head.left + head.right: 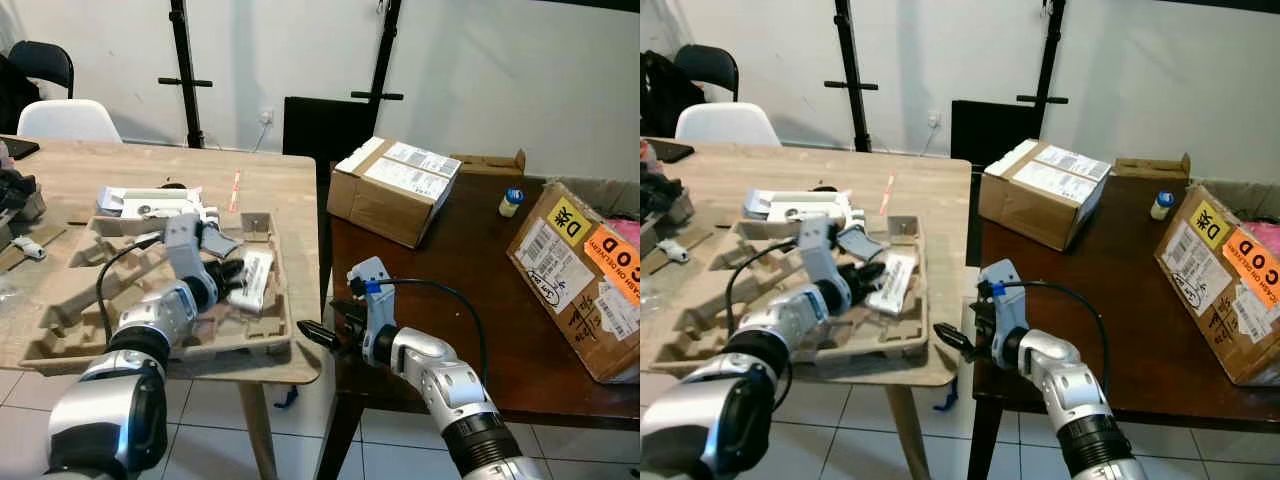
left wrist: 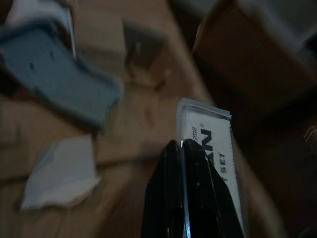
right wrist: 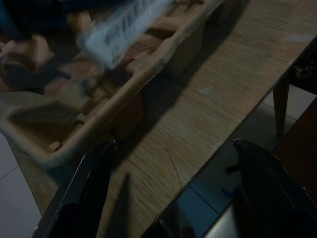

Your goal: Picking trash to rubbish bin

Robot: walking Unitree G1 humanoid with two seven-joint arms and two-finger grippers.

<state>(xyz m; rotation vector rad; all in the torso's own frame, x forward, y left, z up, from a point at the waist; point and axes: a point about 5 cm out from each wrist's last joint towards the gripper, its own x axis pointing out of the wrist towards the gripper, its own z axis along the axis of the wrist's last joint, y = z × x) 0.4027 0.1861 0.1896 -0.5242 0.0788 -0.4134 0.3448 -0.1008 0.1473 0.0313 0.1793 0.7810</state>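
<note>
A white flat packet [image 1: 256, 278] with black print lies tilted over the brown pulp tray [image 1: 60, 345] on the light wooden table [image 1: 290, 195]. My left gripper [image 1: 232, 276] is shut on the packet [image 2: 210, 148], its fingers [image 2: 173, 198] pinching the packet's edge. A grey-blue plastic piece [image 2: 49, 74] and a white crumpled tissue [image 2: 62, 171] lie in the tray nearby. A white box [image 1: 150, 203] sits at the tray's far side. My right gripper [image 1: 325, 325] stands open just off the wooden table's front right corner, holding nothing; its fingers [image 3: 89, 183] face the tray's edge.
A dark brown table [image 1: 470, 270] on the right carries two cardboard boxes [image 1: 392, 188] [image 1: 585, 275] and a small bottle [image 1: 511, 202]. A white chair [image 1: 68, 120] and black stands [image 1: 185, 70] are behind. Tiled floor [image 1: 300, 440] lies below the narrow gap between the tables.
</note>
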